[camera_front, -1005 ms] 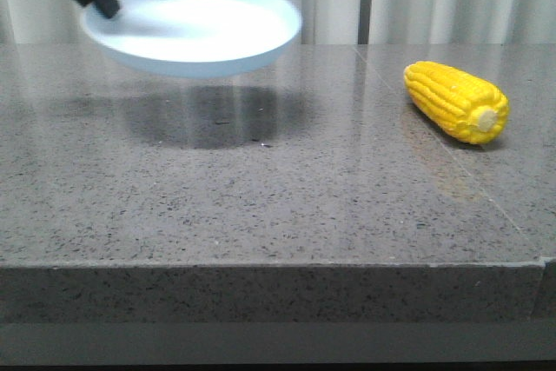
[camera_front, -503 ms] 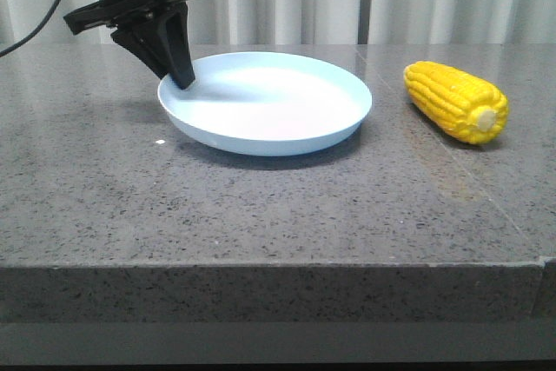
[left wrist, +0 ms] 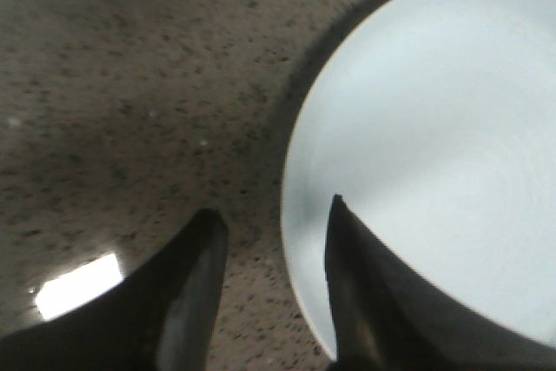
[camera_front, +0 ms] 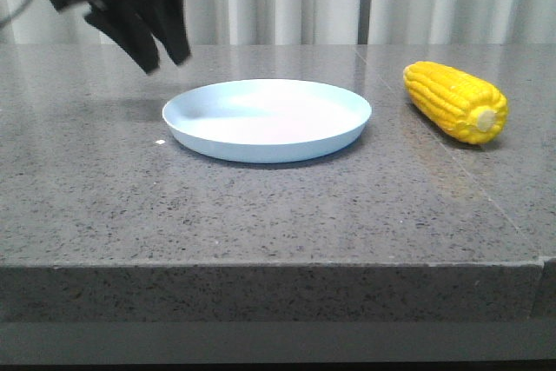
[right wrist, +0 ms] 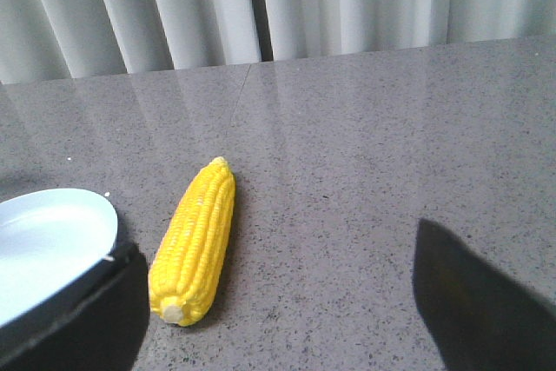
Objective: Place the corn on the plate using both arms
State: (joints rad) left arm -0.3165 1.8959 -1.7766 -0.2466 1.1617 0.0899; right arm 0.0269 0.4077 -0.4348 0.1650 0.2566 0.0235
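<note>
Left gripper (camera_front: pixel 156 54) hangs above the stone table (camera_front: pixel 261 215) just off the plate's far-left rim, fingers spread and holding nothing; the wrist view shows one finger (left wrist: pixel 360 293) over the plate edge and the other over bare stone. Right gripper (right wrist: pixel 278 301) is spread wide too, empty, its fingers framing the table near the corn (right wrist: pixel 195 241). The corn (camera_front: pixel 456 100) lies on its side to the right of the plate (camera_front: pixel 268 119), apart from it, pale stub toward the camera. Glossy, hard-looking plastic with ribbed kernel rows, it is probably light and stiff but liable to roll; a grip across its thick middle looks safest. The shallow, smooth plate sits flat on speckled grey stone.
</note>
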